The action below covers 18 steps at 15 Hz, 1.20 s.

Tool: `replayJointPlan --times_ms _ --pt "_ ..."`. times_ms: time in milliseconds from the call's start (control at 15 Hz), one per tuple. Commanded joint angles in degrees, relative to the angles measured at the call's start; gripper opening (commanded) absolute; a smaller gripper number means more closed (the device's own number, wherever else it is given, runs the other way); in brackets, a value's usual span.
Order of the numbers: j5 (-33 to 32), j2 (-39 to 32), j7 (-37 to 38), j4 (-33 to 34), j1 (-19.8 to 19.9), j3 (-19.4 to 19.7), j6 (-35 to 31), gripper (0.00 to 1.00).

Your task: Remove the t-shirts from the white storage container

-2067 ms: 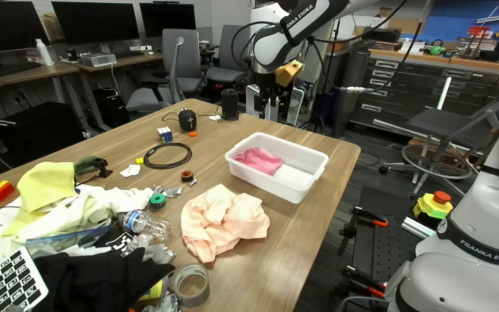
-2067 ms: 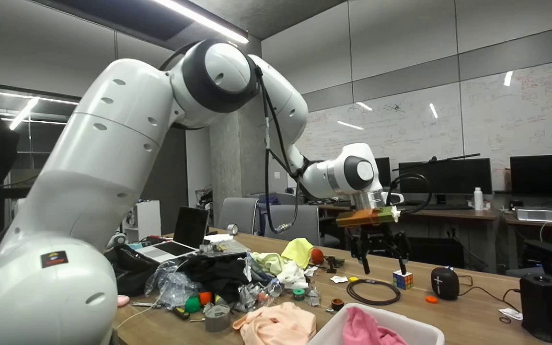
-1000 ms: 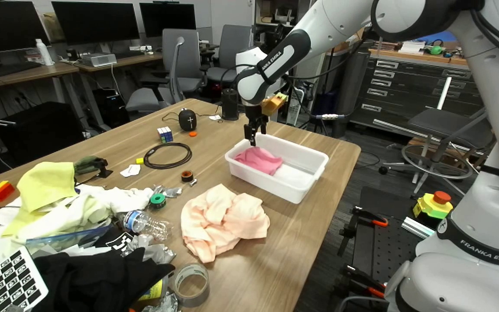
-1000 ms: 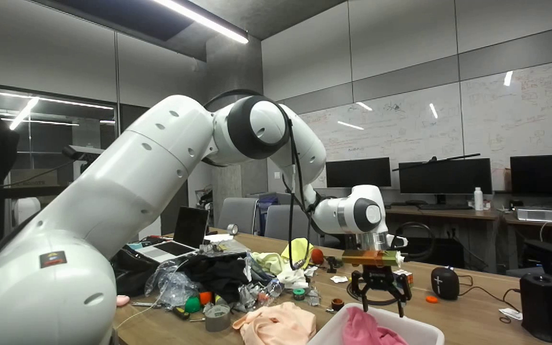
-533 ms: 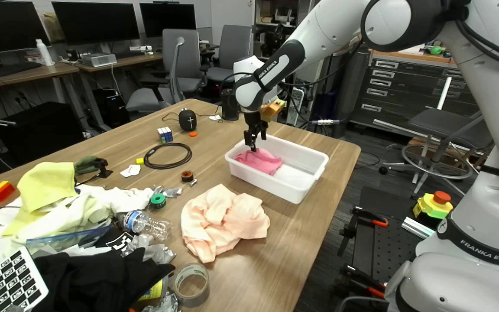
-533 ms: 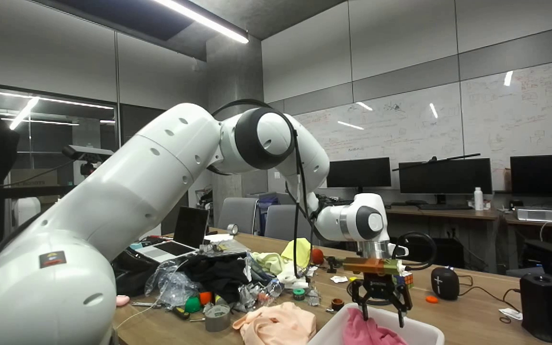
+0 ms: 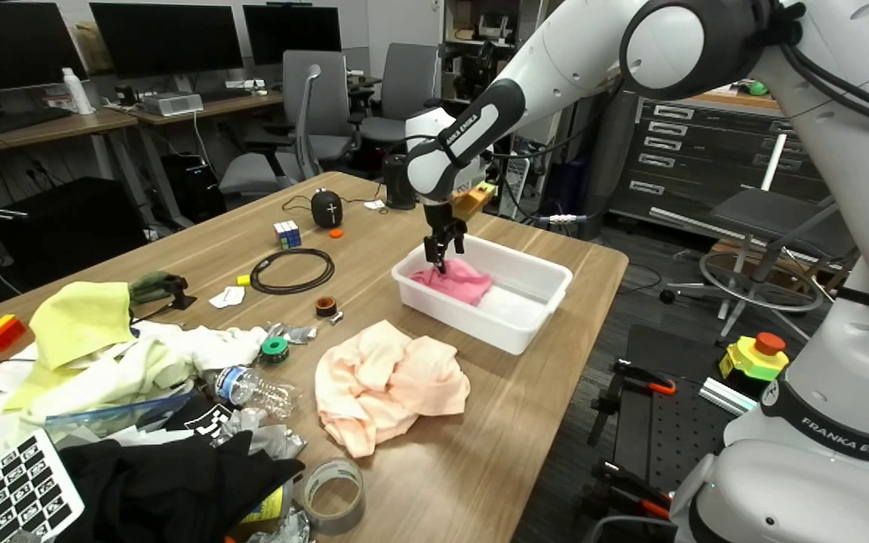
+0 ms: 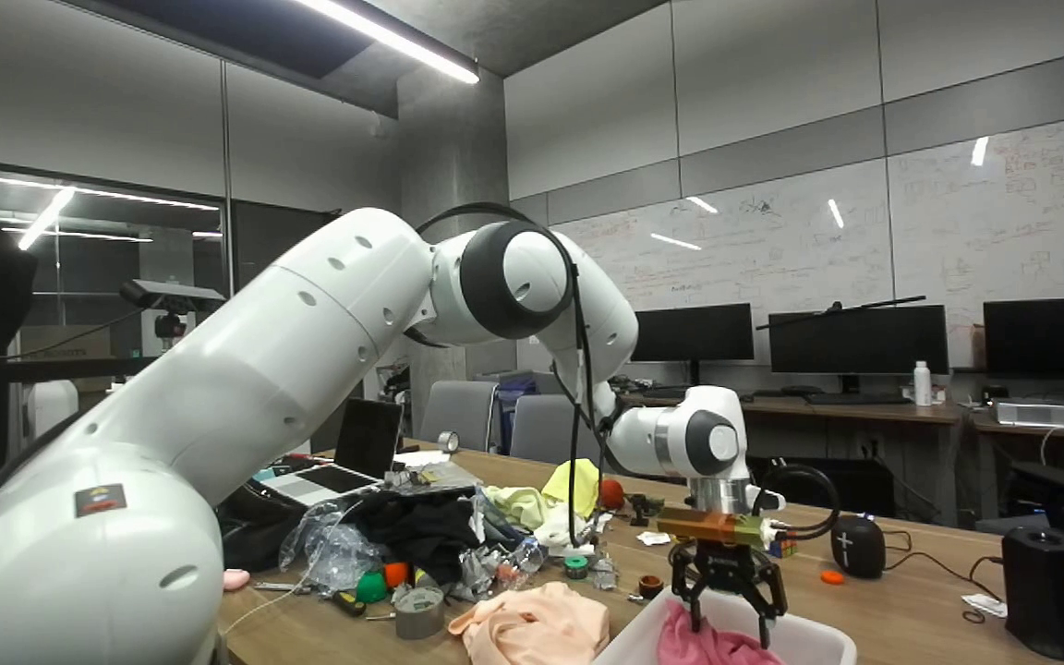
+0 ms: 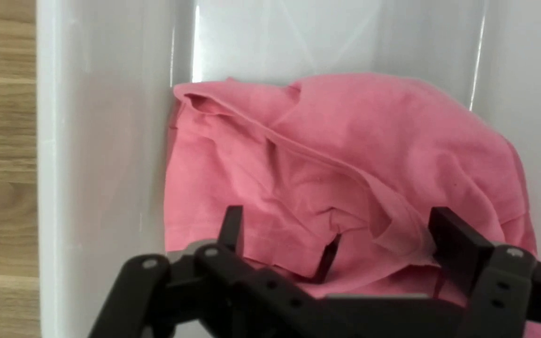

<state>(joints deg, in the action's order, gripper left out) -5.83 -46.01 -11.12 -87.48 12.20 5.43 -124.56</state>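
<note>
Workroom in grey and wood

Far wall (image 8: 772, 74) pale up top, a grey band (image 8: 772, 155) under that, then whiteboard (image 8: 800, 254), scribbled on in faint red and glaring in spots. One long strip light (image 8: 389, 39) glowing on the concrete-grey ceiling (image 8: 541, 28). Thick grey column (image 8: 453, 148); dark glazing (image 8: 98, 268), streaked with light, left of it in an exterior view. Three black monitors (image 7: 170, 38) stand on wood-topped desks (image 7: 35, 137), grey office chairs (image 7: 329, 94) near them. Dark, wood-topped drawer cabinet (image 7: 713, 166) behind a wheeled, ring-footed chair (image 7: 778, 219). Wood-grain counter (image 7: 495, 422) in the foreground; dark grey floor (image 7: 631, 305) visible past its edge.
</note>
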Motion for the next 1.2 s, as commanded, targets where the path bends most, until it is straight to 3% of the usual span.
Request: replayJointPlan --times_ms 0,667,867,933,1133 --pt "3.21 -2.03 0.08 1.38 0.86 -1.58 1.58 1.00" --pt "5.61 -3.94 -0.40 1.54 1.34 -2.08 1.56 1.00" --pt "6.19 -3.63 -0.83 1.63 1.69 -2.57 1.64 0.84" --pt "6.45 -3.63 -1.03 1.78 1.84 -2.77 1.56 0.71" --pt "7.22 -3.56 -1.37 2.08 2.24 -3.33 1.68 0.48"
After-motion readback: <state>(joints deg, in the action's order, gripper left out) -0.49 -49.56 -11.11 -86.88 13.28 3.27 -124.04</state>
